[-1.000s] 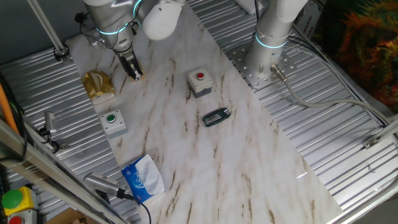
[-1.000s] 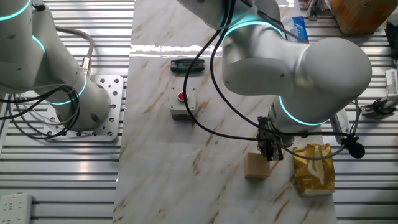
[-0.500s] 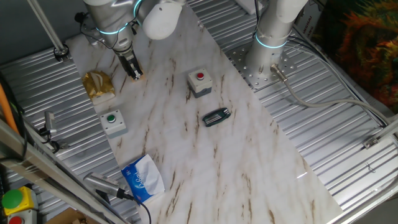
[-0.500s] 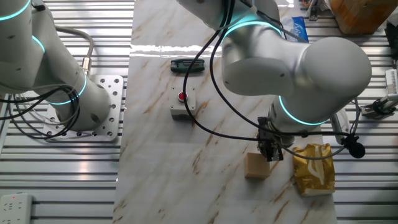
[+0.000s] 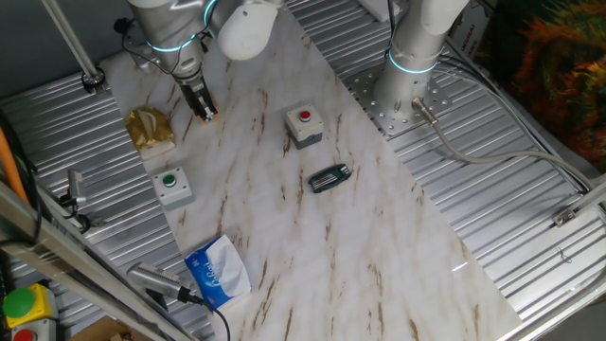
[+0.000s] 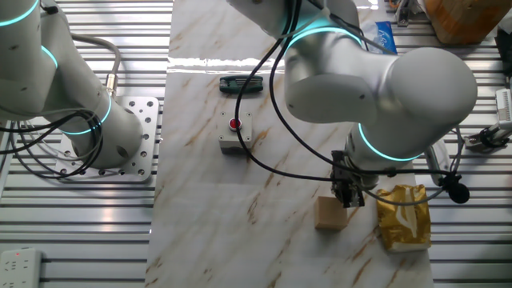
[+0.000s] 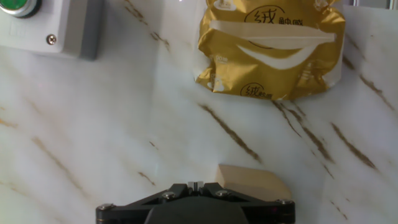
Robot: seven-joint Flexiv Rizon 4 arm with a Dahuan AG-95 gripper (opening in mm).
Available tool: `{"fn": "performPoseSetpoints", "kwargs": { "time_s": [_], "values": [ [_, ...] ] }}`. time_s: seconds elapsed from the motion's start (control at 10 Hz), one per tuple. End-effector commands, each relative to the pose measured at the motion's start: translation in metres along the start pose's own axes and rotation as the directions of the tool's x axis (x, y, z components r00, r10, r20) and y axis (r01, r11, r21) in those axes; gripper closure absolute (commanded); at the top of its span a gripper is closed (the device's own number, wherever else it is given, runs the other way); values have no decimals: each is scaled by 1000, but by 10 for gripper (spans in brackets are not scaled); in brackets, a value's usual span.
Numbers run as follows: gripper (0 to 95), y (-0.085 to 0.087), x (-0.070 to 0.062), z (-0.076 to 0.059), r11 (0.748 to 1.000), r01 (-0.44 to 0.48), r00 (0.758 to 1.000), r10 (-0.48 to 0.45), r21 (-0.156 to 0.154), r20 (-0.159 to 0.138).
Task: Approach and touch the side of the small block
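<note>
The small block point(image 6: 330, 214) is a pale tan cube on the marble table, left of a gold packet. In the hand view the small block point(image 7: 250, 181) lies at the bottom edge, just right of my fingertips. My gripper point(image 6: 348, 198) is shut and empty, its tips down at the block's far right edge, touching or nearly touching its side. In the one fixed view my gripper point(image 5: 205, 111) stands at the table's far left and the block point(image 5: 215, 116) barely peeks out beside it. In the hand view the gripper point(image 7: 195, 185) has its fingers pressed together.
A gold packet point(image 5: 150, 130) point(image 6: 404, 216) point(image 7: 273, 50) lies close beside the block. A grey box with a green button point(image 5: 172, 185) point(image 7: 43, 25), a grey box with a red button point(image 5: 304, 126) point(image 6: 236, 132), a black object point(image 5: 329, 178) and a blue packet point(image 5: 216, 272) are on the table.
</note>
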State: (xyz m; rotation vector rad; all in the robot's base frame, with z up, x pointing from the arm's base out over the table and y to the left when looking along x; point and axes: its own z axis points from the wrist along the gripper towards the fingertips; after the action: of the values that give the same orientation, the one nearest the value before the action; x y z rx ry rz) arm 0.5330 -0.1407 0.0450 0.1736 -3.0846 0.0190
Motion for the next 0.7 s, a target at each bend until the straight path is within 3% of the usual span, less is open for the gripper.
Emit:
{"fn": "performPoseSetpoints", "kwargs": {
  "time_s": [0.1, 0.7],
  "values": [
    [950, 0, 0, 0, 1000, 0, 1000, 0, -1, 3],
    [950, 0, 0, 0, 999, -20, 1000, 20, -25, 6]
  ]
}}
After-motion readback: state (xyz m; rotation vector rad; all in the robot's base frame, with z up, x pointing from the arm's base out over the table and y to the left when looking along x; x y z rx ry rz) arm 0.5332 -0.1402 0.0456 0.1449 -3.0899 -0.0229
